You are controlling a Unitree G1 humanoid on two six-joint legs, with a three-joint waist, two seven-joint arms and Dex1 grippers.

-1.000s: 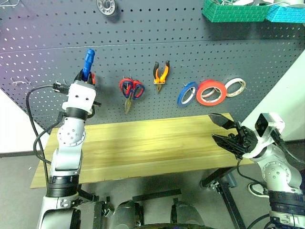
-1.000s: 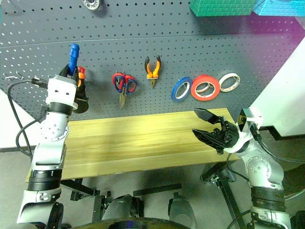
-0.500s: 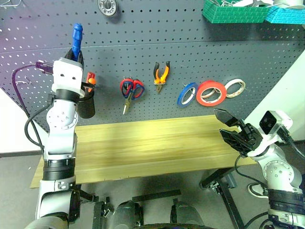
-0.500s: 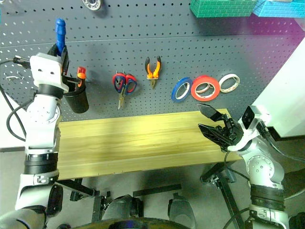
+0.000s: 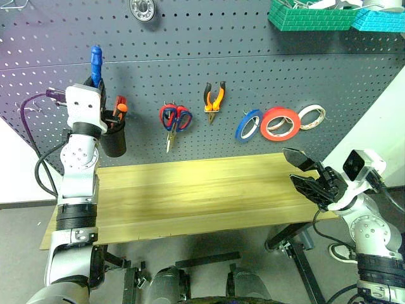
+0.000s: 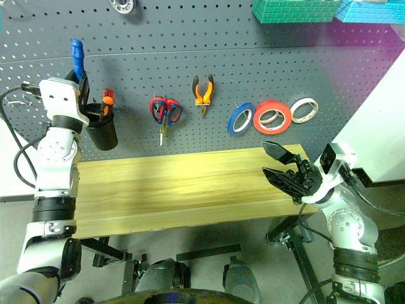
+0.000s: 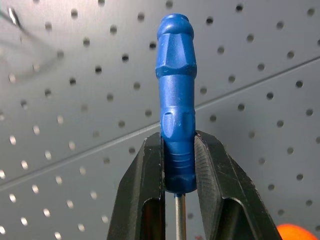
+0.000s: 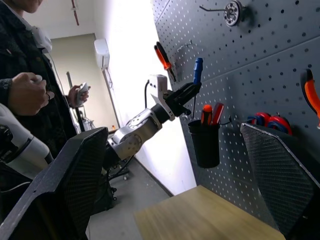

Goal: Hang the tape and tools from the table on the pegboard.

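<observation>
Pegboard behind the bench. Hung left to right — cup, scissors, pliers, three tape rings. Screwdriver above the cup — in the left end effector. Bins upper right.

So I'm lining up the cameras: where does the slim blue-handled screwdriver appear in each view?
Left eye view: slim blue-handled screwdriver, upper left, clamped in the left gripper.
Right eye view: upper left.
Left wrist view: centre, between the black fingers.
Right wrist view: upper middle, over the cup.
Shared landmark: the black cup hung on the dark grey pegboard, just beside or below it.
</observation>
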